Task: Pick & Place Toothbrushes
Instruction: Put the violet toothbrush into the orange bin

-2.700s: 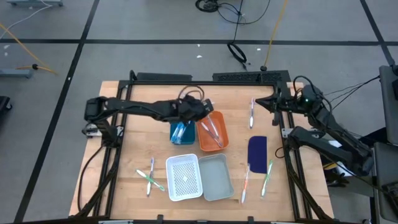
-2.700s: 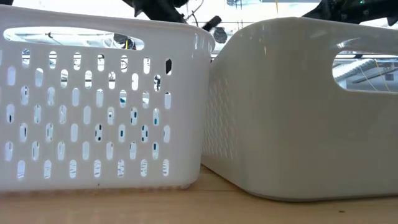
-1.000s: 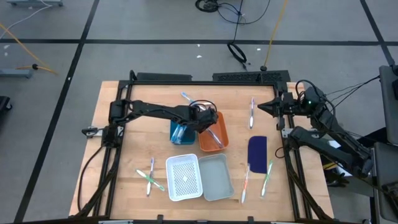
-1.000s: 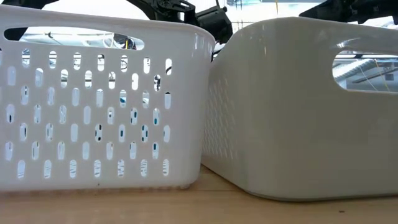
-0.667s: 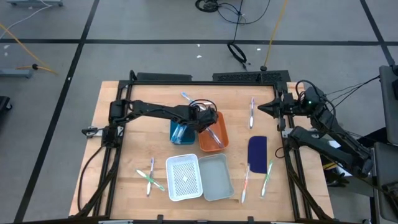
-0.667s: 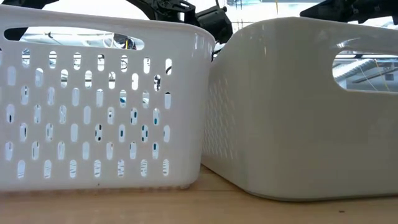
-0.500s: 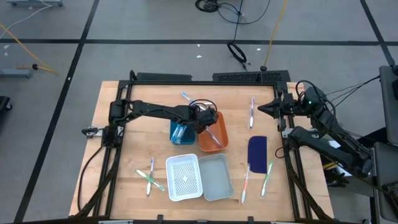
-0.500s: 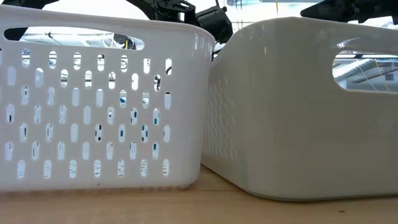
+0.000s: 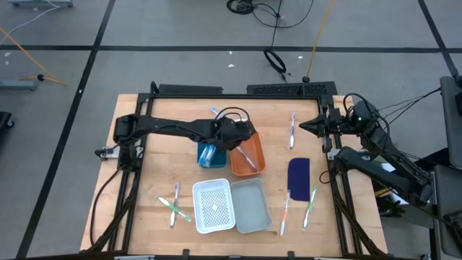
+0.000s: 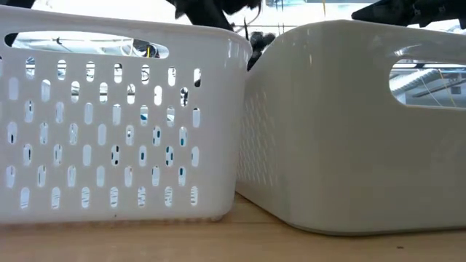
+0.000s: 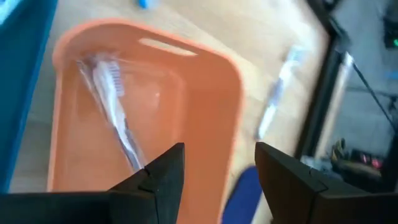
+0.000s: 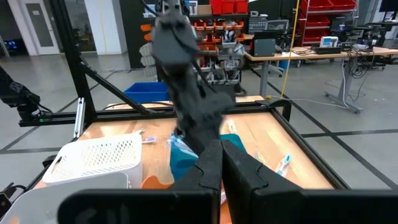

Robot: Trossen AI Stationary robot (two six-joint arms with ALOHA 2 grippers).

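Observation:
An orange tray (image 9: 247, 157) sits mid-table with a clear-wrapped toothbrush (image 11: 116, 118) lying slantwise on its floor. My left gripper (image 11: 221, 177) hovers open above that tray's far end (image 9: 242, 132), nothing between its fingers. More toothbrushes lie flat on the wood: one (image 9: 292, 130) right of the orange tray, one (image 9: 215, 112) at the far side, two (image 9: 173, 204) at the near left, two (image 9: 297, 208) at the near right. My right gripper (image 12: 221, 168) waits shut at the table's far right edge (image 9: 307, 124).
A blue tray (image 9: 211, 154) stands against the orange tray's left side. A white perforated basket (image 9: 214, 206) and a plain pale basket (image 9: 250, 204) stand side by side near the front. A dark blue flat oblong (image 9: 298, 175) lies at the right.
My left gripper has come down lower over the orange tray and shifted slightly toward the table's near edge. The wrapped toothbrush stays lying in the orange tray.

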